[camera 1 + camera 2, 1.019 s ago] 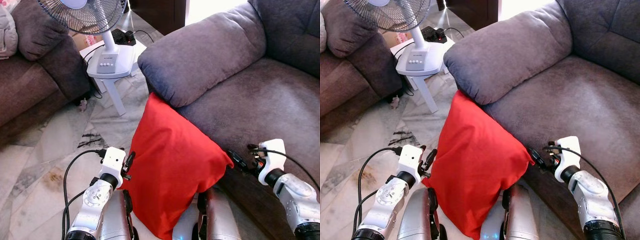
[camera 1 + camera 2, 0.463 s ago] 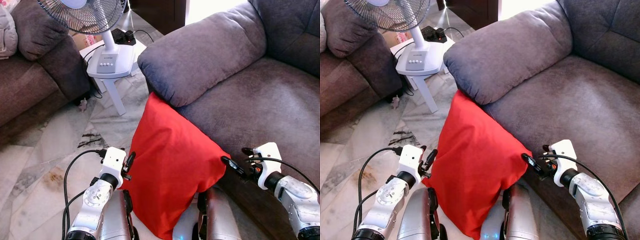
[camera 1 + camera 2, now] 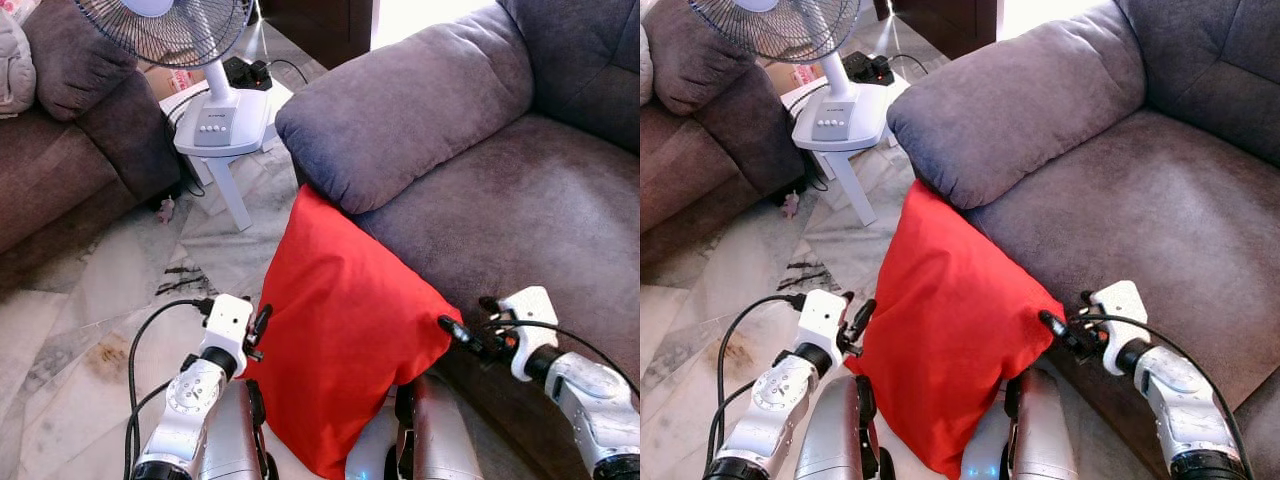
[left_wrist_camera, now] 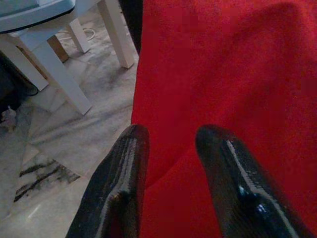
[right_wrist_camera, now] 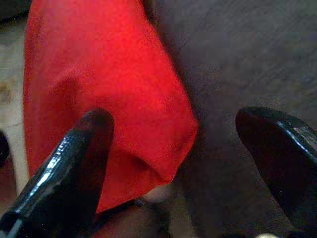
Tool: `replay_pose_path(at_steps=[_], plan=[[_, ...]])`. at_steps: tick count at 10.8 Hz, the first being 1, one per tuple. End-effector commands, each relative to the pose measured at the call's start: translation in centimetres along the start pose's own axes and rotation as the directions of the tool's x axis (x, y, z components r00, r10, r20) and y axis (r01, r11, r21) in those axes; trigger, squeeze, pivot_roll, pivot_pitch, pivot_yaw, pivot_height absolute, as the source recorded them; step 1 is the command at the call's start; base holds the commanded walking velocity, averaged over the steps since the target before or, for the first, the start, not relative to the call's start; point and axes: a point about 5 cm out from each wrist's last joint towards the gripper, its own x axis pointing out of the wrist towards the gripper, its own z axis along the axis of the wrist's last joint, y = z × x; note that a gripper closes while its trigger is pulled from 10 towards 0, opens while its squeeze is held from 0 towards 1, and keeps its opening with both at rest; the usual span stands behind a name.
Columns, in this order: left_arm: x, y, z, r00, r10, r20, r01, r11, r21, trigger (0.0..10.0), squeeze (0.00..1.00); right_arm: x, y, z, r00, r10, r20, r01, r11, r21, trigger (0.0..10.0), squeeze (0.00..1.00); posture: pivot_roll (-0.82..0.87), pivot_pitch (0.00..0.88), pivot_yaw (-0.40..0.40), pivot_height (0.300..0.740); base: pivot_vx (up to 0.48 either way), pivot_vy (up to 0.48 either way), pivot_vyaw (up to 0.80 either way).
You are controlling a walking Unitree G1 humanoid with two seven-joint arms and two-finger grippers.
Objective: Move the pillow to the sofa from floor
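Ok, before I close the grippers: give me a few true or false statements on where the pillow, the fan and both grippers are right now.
1. The red pillow leans against the front of the sofa, under its armrest. True.
2. The pillow already lies on the sofa seat. False: it stands at the sofa's front, not up on the seat.
3. The right gripper is open, with the pillow's corner between its fingers. True.
4. The left gripper is by the fan. False: it is at the pillow's left edge.
5. The fan stands on the sofa armrest. False: it sits on a small white table on the floor.
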Motion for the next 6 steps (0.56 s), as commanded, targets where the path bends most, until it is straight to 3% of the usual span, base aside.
replay_pose_path(at_steps=[1,4,6], plan=[[-0.3,0.1,-0.4,1.000,-0.005,-0.025,0.005,1.000,0.003,10.0,0.00,0.0,1.2,-0.7,0.997,0.072,-0.020,-0.072,0.997,0.009,10.0,0.00,0.04,0.217,0.095,0.553,0.000,0.000,0.00],[-0.3,0.0,-0.5,1.000,-0.006,-0.026,0.006,1.000,0.000,10.0,0.00,0.1,2.0,-1.2,0.989,0.144,-0.040,-0.141,0.988,0.067,10.0,0.00,0.05,0.217,0.095,0.553,0.000,0.000,0.00],[-0.3,0.1,-0.5,1.000,-0.005,-0.026,0.005,1.000,0.002,10.0,0.00,0.4,2.1,-1.1,0.993,0.116,-0.021,-0.115,0.992,0.050,10.0,0.00,0.05,0.217,0.095,0.553,0.000,0.000,0.00]])
